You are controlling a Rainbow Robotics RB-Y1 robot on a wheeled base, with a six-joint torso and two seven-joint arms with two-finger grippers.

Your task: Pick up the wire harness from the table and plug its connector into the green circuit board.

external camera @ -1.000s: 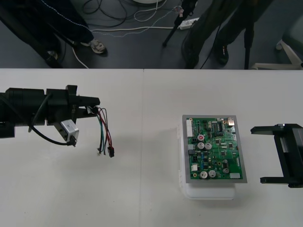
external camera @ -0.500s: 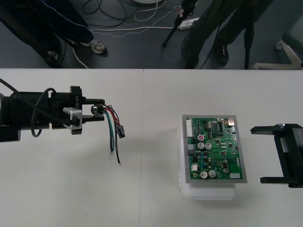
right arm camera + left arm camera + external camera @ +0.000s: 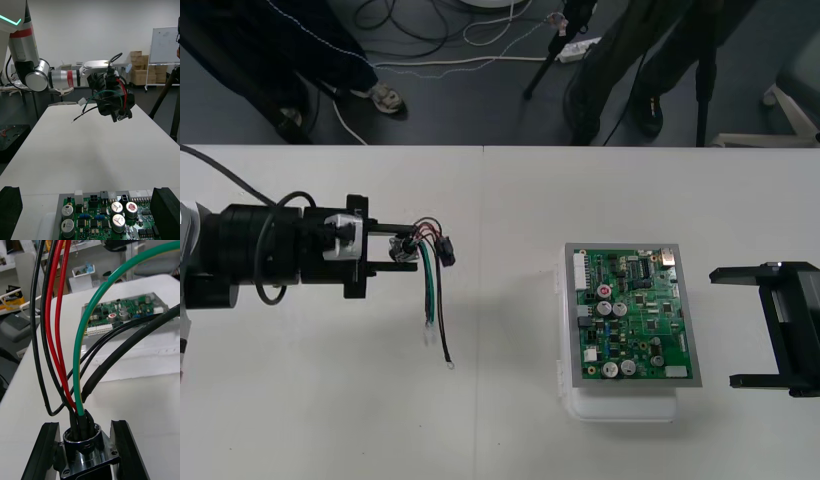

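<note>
We see the wire harness (image 3: 425,270) held in the left gripper (image 3: 402,248), left of the frame's centre in the front view. The gripper's two black fingers (image 3: 44,450) are closed against the flange of the round metal socket (image 3: 83,438), one on each side. The red, green and black wires (image 3: 77,352) rise straight out of the socket. From above, the black plug (image 3: 446,250) sits just past the fingertips on the board's side. The loose wire ends trail toward the lower part of the frame. The right wrist view shows the left gripper (image 3: 112,101) and harness held clear above the worktop (image 3: 510,190).

The green circuit board (image 3: 635,315) lies on its white base (image 3: 620,405) right of centre, well apart from the harness. Bare worktop lies between them, and the board's left edge is unobstructed.

The left arm reaches in level from the left edge, with its gripper pointing toward the board. The right gripper (image 3: 725,327) hovers at the right edge just beside the board. Its fingers (image 3: 165,210) are spread wide with nothing between them, and they frame the board's near edge (image 3: 105,217).
</note>
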